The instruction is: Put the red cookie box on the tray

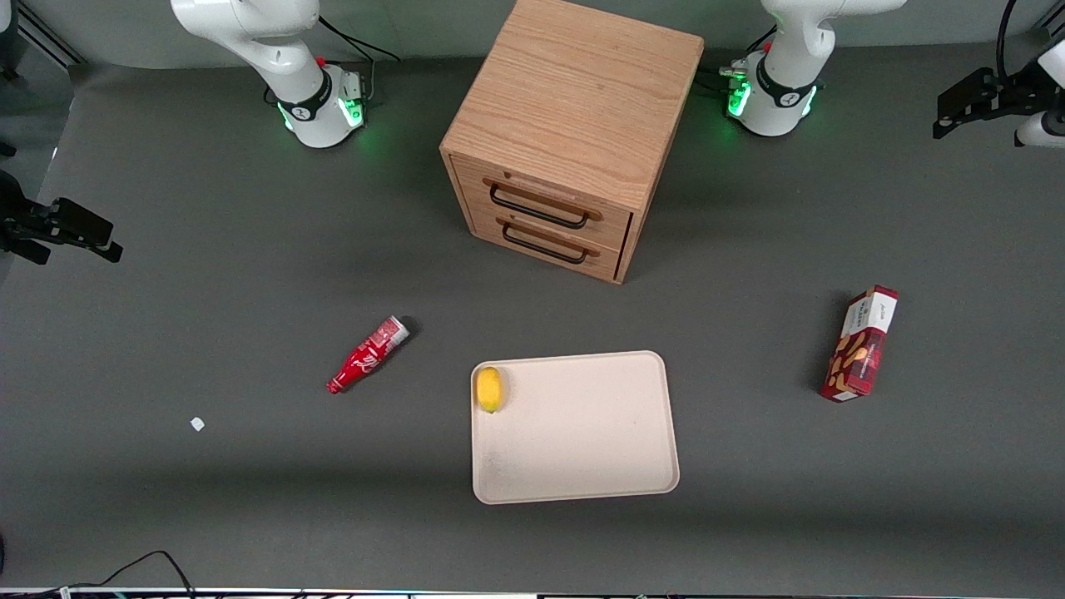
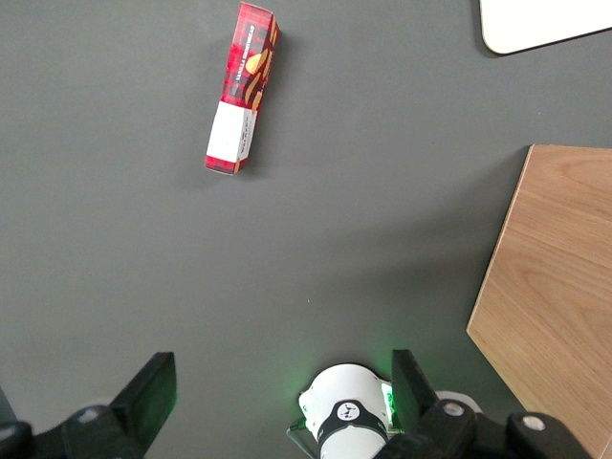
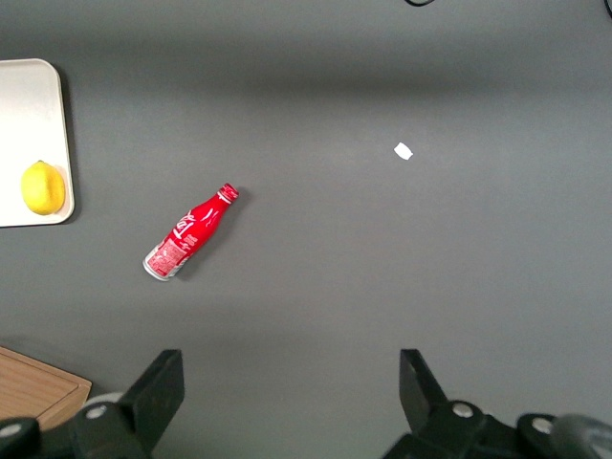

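Red cookie box (image 1: 861, 344) lying on the grey tabletop (image 1: 250, 466), toward the working arm's end.
Tool (image 2: 282, 402) raised, fingers spread, grasping nothing; bare tabletop separates box from cream tray (image 1: 582, 449).

Red cookie box (image 1: 861, 344) lies alone on bare grey bench (image 1: 749, 466) toward the working arm's end, open bench on every side. Tool (image 2: 282, 402) hangs high with fingers spread wide, well apart from box. Between box and tray (image 1: 582, 449): bare bench. Wooden drawer cabinet (image 1: 566, 133) stands farther from the front camera than the tray. Lemon (image 1: 489, 388) sits in one tray corner; remaining tray surface bare.
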